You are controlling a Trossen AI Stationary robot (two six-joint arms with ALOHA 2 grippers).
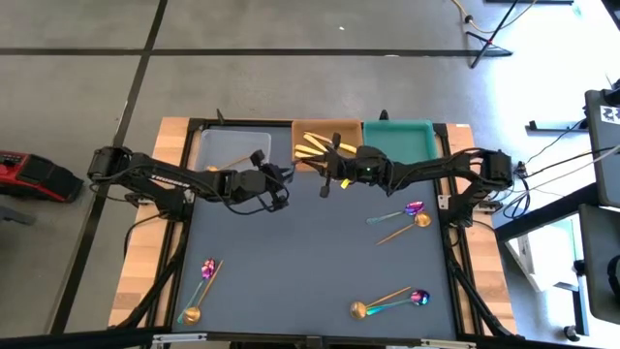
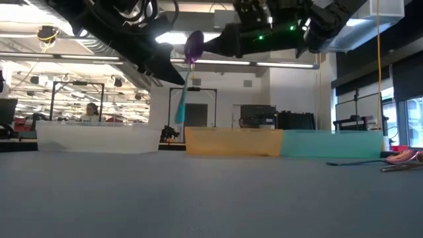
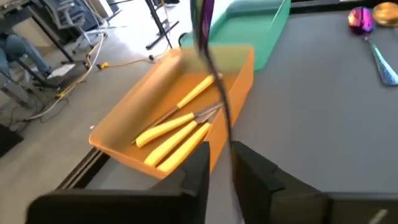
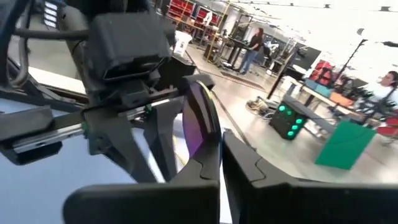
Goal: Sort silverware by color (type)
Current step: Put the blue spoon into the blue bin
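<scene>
Right gripper (image 4: 214, 158) pinches the iridescent spoon (image 2: 187, 73) by its bowl; left gripper (image 3: 221, 165) is letting go of the handle. Light, stiff, slick: grip the flat handle.

My own fingers (image 4: 211, 165) hide most of the purple spoon (image 4: 198, 121) I hold from the high view. In the low view the tray walls hide the yellow knives (image 3: 177, 127), and my arms are cut off above.

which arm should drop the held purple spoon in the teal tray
Right. The right gripper grips the purple spoon by its bowl, and its arm reaches in from the teal tray side; the left gripper sits nearer the clear tray.
</scene>
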